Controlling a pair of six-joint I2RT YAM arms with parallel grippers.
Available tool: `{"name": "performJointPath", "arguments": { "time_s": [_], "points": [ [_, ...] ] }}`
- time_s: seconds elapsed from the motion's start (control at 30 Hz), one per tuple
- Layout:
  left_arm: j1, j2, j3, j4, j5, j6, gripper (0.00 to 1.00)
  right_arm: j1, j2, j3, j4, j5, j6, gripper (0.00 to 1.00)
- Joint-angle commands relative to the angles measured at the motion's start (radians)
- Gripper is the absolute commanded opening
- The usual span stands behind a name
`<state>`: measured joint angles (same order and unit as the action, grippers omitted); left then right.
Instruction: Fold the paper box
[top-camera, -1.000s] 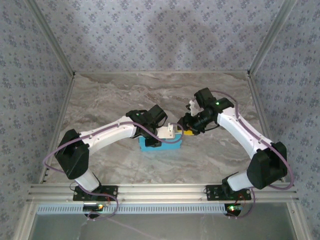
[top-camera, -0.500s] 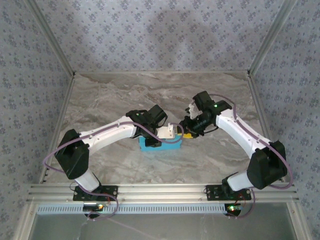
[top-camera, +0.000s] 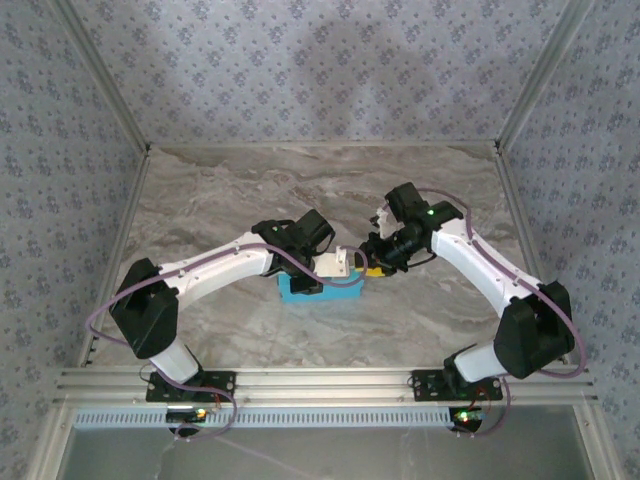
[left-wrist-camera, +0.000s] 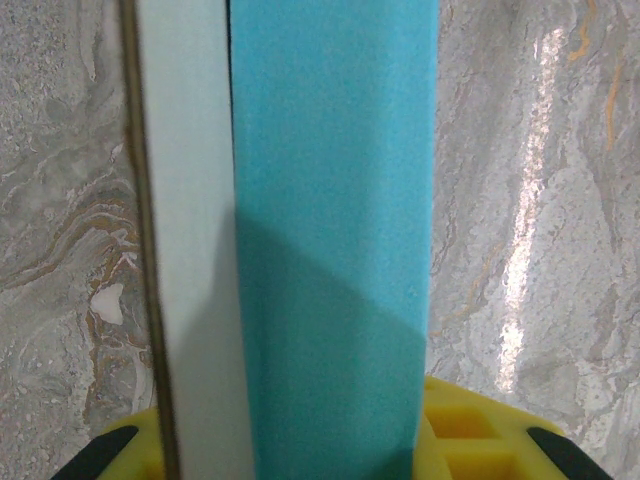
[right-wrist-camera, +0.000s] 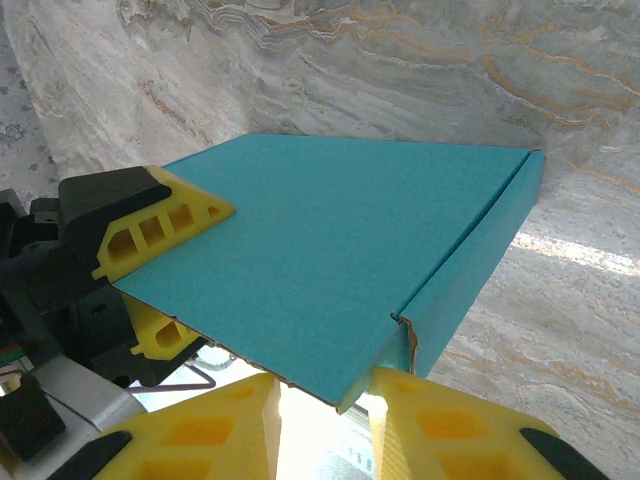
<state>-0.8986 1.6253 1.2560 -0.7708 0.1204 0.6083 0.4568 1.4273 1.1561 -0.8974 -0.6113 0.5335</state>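
The paper box (top-camera: 320, 292) lies at the middle of the table, light blue side out. In the left wrist view its blue panel (left-wrist-camera: 330, 200) and a pale strip (left-wrist-camera: 190, 250) run up between my left gripper's (left-wrist-camera: 320, 450) yellow fingers, which are shut on it. In the top view the left gripper (top-camera: 345, 268) sits over the box's middle. The right wrist view shows the box's (right-wrist-camera: 340, 230) near corner between the yellow fingers of my right gripper (right-wrist-camera: 325, 400). One finger (right-wrist-camera: 450, 420) touches the side wall, and a bright gap remains beside the other. The right gripper (top-camera: 372, 262) stands just right of the box.
The marble tabletop (top-camera: 300, 190) stretches bare behind and beside the box. Patterned walls (top-camera: 320, 70) close off the back and both sides. An aluminium rail (top-camera: 320, 380) runs along the near edge by the arm bases.
The right arm has edged left toward the box and its jaws have narrowed around the corner. The left arm and the box have stayed still.
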Motion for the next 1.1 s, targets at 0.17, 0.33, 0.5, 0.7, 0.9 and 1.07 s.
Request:
{"name": "performJointPath", "arguments": {
  "time_s": [0.17, 0.33, 0.5, 0.7, 0.9, 1.07],
  "points": [
    [0.003, 0.002, 0.001, 0.009, 0.018, -0.010, 0.19, 0.013, -0.001, 0.012, -0.065, 0.082, -0.084, 0.30],
    [0.004, 0.005, 0.005, 0.005, 0.018, -0.012, 0.19, 0.015, 0.000, 0.011, -0.068, 0.085, -0.100, 0.30],
    [0.004, 0.005, 0.008, 0.005, 0.026, -0.020, 0.19, 0.015, -0.003, 0.010, -0.060, 0.068, -0.088, 0.29],
    [0.004, 0.010, 0.005, -0.001, 0.027, -0.013, 0.18, -0.001, -0.026, 0.027, -0.039, 0.012, -0.035, 0.41],
    [0.003, 0.007, 0.008, -0.002, 0.026, -0.006, 0.17, -0.068, -0.032, 0.000, 0.028, -0.058, 0.084, 0.35],
    [0.003, 0.006, 0.010, -0.001, 0.026, -0.001, 0.16, -0.065, -0.034, -0.041, 0.100, -0.098, 0.260, 0.35]
  ]
}}
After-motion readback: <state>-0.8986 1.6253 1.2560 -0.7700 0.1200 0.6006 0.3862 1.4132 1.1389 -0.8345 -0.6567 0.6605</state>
